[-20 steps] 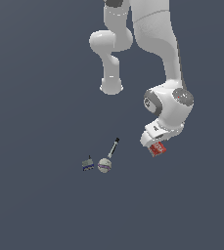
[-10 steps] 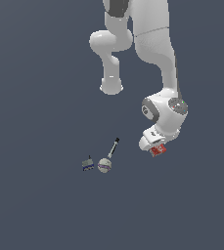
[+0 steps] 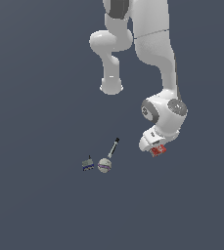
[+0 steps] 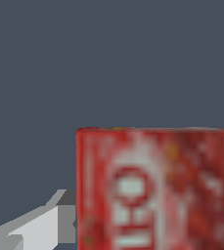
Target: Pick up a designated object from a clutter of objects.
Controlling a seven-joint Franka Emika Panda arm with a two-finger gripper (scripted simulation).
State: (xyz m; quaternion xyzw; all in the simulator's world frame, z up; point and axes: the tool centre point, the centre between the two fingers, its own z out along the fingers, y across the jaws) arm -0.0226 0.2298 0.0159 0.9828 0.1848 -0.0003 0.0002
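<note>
On the exterior view's left you have a grey-blue piece (image 3: 88, 164), then the ball (image 3: 104, 165) touching the marker (image 3: 113, 147); well apart to the right, the box (image 3: 158, 151) under the gripper (image 3: 154, 146). You cannot tell whether the fingers (image 4: 30, 227) clamp it

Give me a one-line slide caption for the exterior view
Panda arm's gripper lowered onto the small red box, apart from the ball, marker and grey-blue piece on the dark floor.
</note>
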